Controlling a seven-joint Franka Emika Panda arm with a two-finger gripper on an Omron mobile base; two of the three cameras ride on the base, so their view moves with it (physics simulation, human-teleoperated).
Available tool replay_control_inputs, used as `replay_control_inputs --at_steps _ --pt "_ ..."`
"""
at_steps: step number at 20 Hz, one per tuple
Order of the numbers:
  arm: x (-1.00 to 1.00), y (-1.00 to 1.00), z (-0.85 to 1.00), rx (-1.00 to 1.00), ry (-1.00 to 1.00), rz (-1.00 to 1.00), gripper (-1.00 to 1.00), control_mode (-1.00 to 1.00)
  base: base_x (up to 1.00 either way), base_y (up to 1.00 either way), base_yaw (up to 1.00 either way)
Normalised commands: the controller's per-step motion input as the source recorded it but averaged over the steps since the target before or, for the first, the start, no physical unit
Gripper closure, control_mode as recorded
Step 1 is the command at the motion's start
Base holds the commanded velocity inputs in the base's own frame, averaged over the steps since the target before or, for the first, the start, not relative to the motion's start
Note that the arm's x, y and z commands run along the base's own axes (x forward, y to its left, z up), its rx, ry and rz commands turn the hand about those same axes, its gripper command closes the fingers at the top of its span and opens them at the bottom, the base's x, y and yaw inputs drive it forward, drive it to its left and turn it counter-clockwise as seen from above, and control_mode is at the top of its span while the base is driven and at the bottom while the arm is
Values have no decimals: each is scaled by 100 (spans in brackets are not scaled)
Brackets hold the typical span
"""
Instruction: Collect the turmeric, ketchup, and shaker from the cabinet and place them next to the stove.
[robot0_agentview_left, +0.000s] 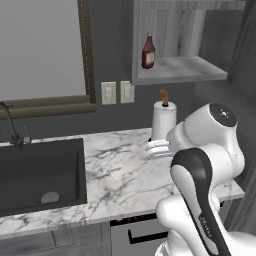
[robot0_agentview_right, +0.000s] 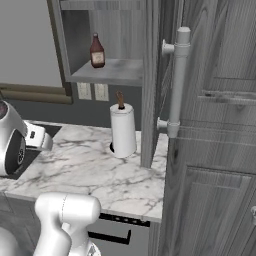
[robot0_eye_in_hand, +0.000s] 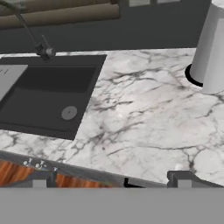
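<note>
The ketchup (robot0_agentview_left: 148, 51) stands upright near the front left corner of the cabinet (robot0_agentview_left: 180, 70) shelf, alone on it, well above the marble counter (robot0_agentview_left: 120, 175). Under the shelf a paper-towel roll (robot0_agentview_left: 163, 120) stands at the counter's back edge, near its right end. The black sink (robot0_agentview_left: 40, 172) takes the counter's left part; bare marble lies between them. The right base view adds a tall door with a long handle (robot0_agentview_right: 178, 80) past the counter's right edge. In the hand view the gripper (robot0_eye_in_hand: 111, 178) has its jaws spread wide, holding nothing, above the counter's front edge.
</note>
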Motion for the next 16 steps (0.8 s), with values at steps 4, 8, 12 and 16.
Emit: replay_control_inputs --at_steps 4,8,12,16 --pt "37 -39 41 0 -19 0 -100 -100 0 0 0" --pt "33 -36 50 0 -19 0 -100 -100 0 0 0" --pt "24 -35 51 0 -21 0 -100 -100 0 0 0" --pt "16 -29 45 0 -20 0 -100 -100 0 0 0"
